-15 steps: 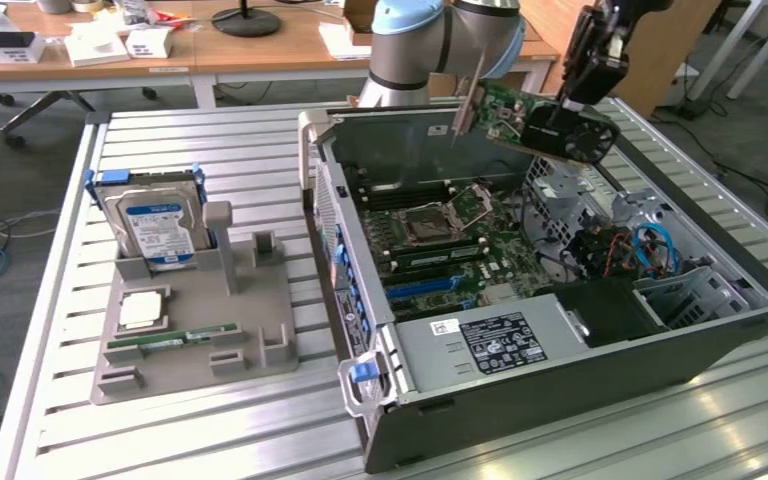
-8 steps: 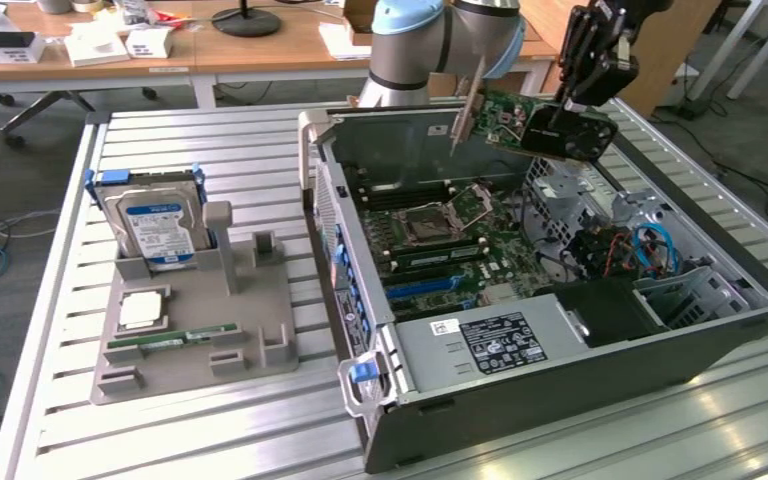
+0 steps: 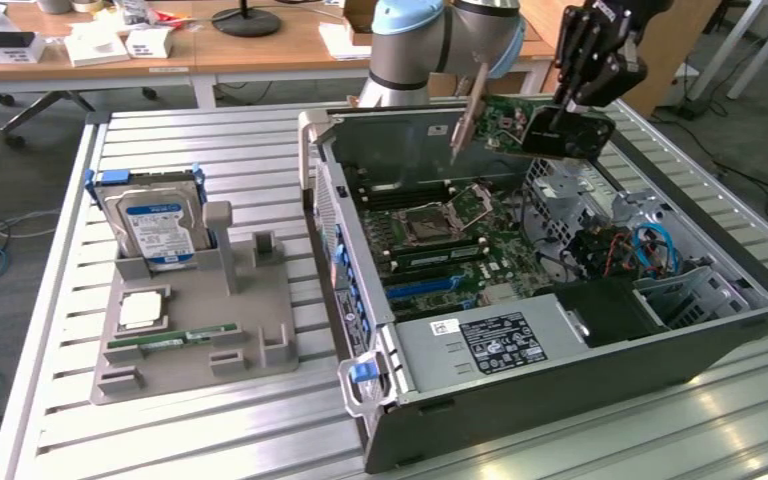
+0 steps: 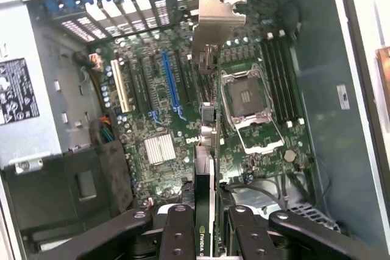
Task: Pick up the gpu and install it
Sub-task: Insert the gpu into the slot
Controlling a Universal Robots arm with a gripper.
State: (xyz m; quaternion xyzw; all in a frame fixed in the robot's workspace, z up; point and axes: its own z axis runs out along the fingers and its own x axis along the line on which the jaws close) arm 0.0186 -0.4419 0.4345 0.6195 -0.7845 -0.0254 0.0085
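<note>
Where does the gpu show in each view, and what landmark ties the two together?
Exterior view: gpu held by the gripper above the open computer case.
Wrist view: gpu seen edge-on, clamped in the gripper, over the motherboard.
Shared landmark: the CPU socket, beside the card in the wrist view.

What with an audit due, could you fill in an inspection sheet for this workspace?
Surface: slatted metal table.
Job's things: slim green-backed gpu held above open dark computer case, not seated.
Clutter: grey plastic holder with upright silver blue-labelled hard drive and narrow green memory stick.
Grippers: black gripper shut on gpu.
Cables: blue cables inside case.
Surroundings: wooden desks with boxes behind.
</note>
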